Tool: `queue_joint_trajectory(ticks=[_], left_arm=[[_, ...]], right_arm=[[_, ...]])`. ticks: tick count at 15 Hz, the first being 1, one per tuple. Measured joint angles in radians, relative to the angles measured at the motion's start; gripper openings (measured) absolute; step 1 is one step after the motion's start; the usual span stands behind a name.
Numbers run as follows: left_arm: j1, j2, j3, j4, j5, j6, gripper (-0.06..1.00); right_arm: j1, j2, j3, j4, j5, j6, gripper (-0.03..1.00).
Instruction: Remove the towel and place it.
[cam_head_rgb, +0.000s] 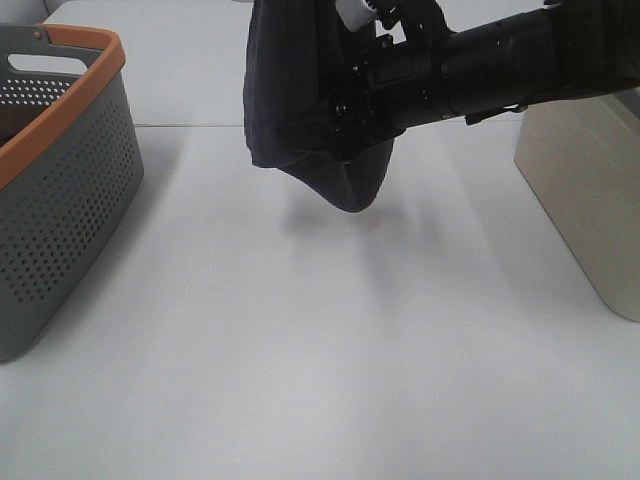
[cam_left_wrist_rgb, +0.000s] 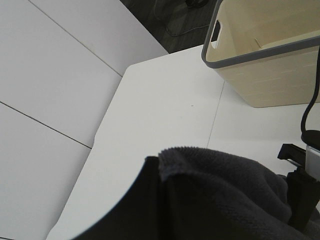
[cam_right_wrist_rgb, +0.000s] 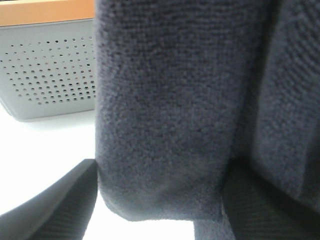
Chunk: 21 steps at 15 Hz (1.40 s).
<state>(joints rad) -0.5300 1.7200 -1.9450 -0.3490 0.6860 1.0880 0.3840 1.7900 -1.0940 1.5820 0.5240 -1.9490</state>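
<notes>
left gripper (cam_left_wrist_rgb: 159, 172): clamped on towel (cam_head_rgb: 290, 90), dangling above table (cam_head_rgb: 300, 360)
right gripper (cam_right_wrist_rgb: 160, 220): jaws around a fold
risk: thin pinch there, towel slips and drops bunched

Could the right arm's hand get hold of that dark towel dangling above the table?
Probably yes. The towel hangs right between the two fingers of the right hand, and nothing else stands between them. Whether the fingers are squeezing it yet is hard to tell.

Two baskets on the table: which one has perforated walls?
The grey basket with the orange rim, on the left; the beige basket on the right has solid walls.
</notes>
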Motion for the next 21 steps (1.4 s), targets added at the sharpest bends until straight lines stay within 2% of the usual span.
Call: queue_joint_trajectory(ticks=[2, 6, 8, 9, 12, 14, 18, 21], left_arm=[[0.0, 0.0, 0.0, 0.0, 0.001, 0.0, 0.0], [0.0, 0.0, 0.0, 0.0, 0.001, 0.0, 0.0], [0.0, 0.0, 0.0, 0.0, 0.001, 0.0, 0.0], [0.0, 0.0, 0.0, 0.0, 0.001, 0.0, 0.0], [0.0, 0.0, 0.0, 0.0, 0.001, 0.0, 0.0], [0.0, 0.0, 0.0, 0.0, 0.001, 0.0, 0.0], [0.0, 0.0, 0.0, 0.0, 0.001, 0.0, 0.0], [0.0, 0.0, 0.0, 0.0, 0.001, 0.0, 0.0]], right_arm=[[0.0, 0.003, -0.003, 0.011, 0.017, -0.02, 0.63], [0.0, 0.021, -0.039, 0.121, 0.196, -0.055, 0.61], [0.0, 0.021, -0.039, 0.122, 0.232, -0.034, 0.58], [0.0, 0.021, -0.039, 0.062, 0.256, 0.058, 0.53], [0.0, 0.021, -0.039, -0.054, 0.269, 0.202, 0.43], [0.0, 0.021, -0.039, -0.097, 0.278, 0.258, 0.35], [0.0, 0.021, -0.039, -0.096, 0.264, 0.261, 0.32], [0.0, 0.025, -0.039, -0.071, 0.2, 0.214, 0.32]])
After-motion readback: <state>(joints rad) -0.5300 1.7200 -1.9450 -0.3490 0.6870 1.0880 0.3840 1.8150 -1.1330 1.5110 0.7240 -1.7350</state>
